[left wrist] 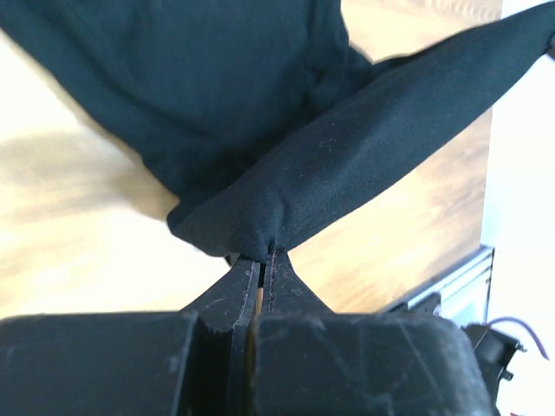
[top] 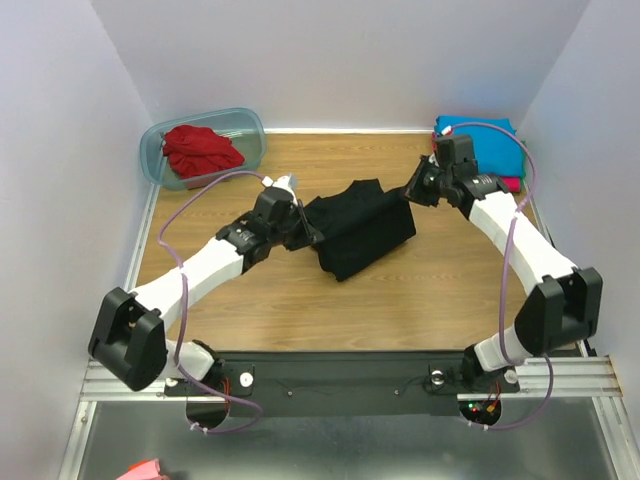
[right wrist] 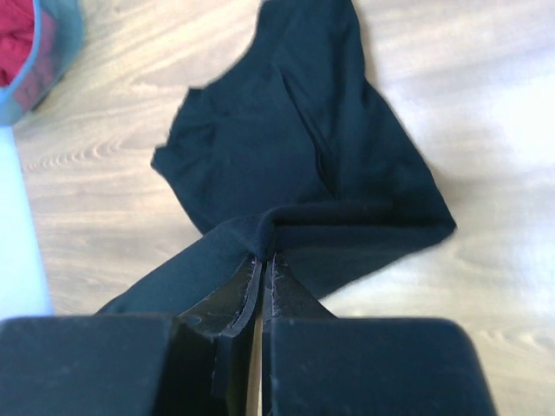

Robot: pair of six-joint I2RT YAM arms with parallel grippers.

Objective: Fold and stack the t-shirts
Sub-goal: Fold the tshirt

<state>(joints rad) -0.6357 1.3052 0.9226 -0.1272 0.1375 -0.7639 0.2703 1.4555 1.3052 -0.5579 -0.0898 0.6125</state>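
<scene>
My left gripper (left wrist: 267, 257) and right gripper (right wrist: 263, 257) each pinch the black t-shirt (top: 360, 232) mid-fold; next I should carry both edges over evenly.

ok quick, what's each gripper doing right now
left gripper: closed, pinching a fold of the black t-shirt
right gripper: closed, pinching the same black t-shirt

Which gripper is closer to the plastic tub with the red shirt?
Left. The left gripper, shut on the black shirt at its left edge, sits a short way right of the tub; the right gripper grips the shirt's opposite edge, farther away.
</scene>
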